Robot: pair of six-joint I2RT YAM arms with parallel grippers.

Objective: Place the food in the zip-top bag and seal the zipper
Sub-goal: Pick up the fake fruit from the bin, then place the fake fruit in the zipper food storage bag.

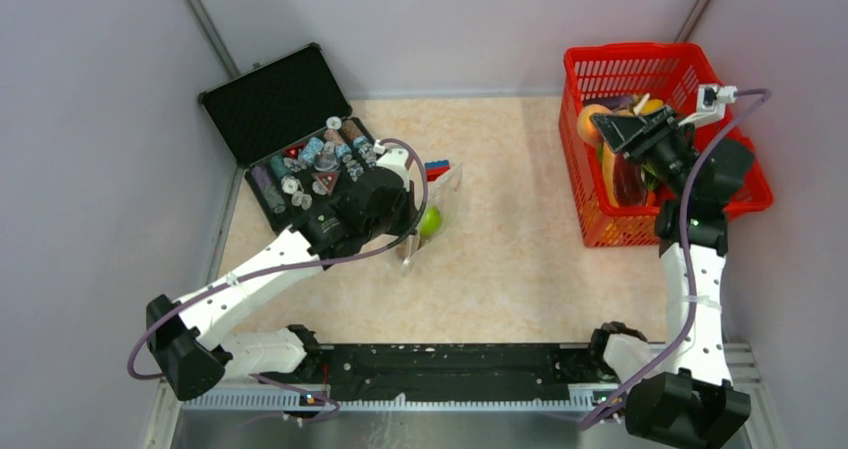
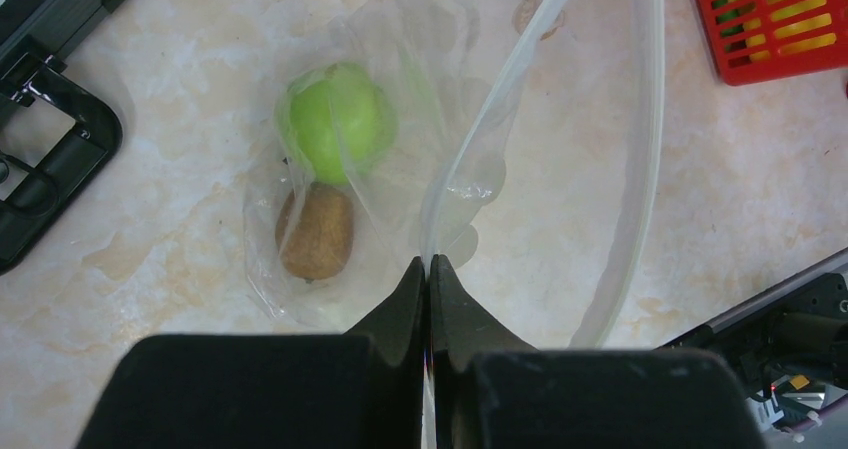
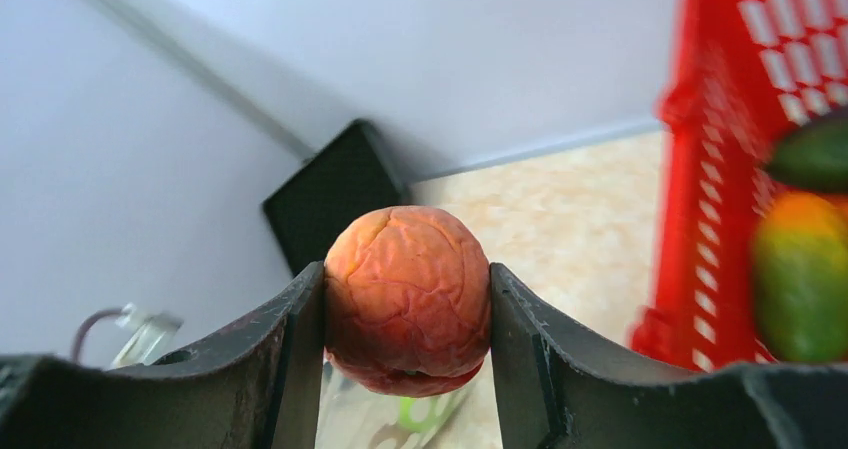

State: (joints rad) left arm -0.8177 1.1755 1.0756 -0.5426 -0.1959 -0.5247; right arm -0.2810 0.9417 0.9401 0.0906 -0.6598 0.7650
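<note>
- We see the right fingers (image 3: 290, 349) clenched on a wrinkled orange-red fruit (image 3: 408, 299), one finger pressed against each side, held up over the left part of the red basket (image 1: 640, 51) at the far right of the desk (image 1: 510, 259).
- The left fingers (image 2: 400, 314) are pinched tight on the edge of the zip-top bag (image 2: 400, 179), right where the zipper (image 2: 500, 89) begins, and they hold that lip up off the desk.
- The bag sits left of centre, just right of the black case (image 1: 275, 99). A green fruit (image 2: 335, 119) and a brown fruit (image 2: 315, 231) already lie inside it, touching each other.
- What matters for the next move is that the bag lies well to the left of the held fruit and a little nearer, with bare desk between them. We judge that the right arm must carry the fruit leftward.
- In the left wrist view the two zipper lips spread apart, so the mouth gapes on the basket side. The zipper's long axis runs roughly near to far.
- We judge the fruit should enter between the lips from the right and drop clear of the pinched corner.
- More food remains in the basket, so sealing is a good way off.
</note>
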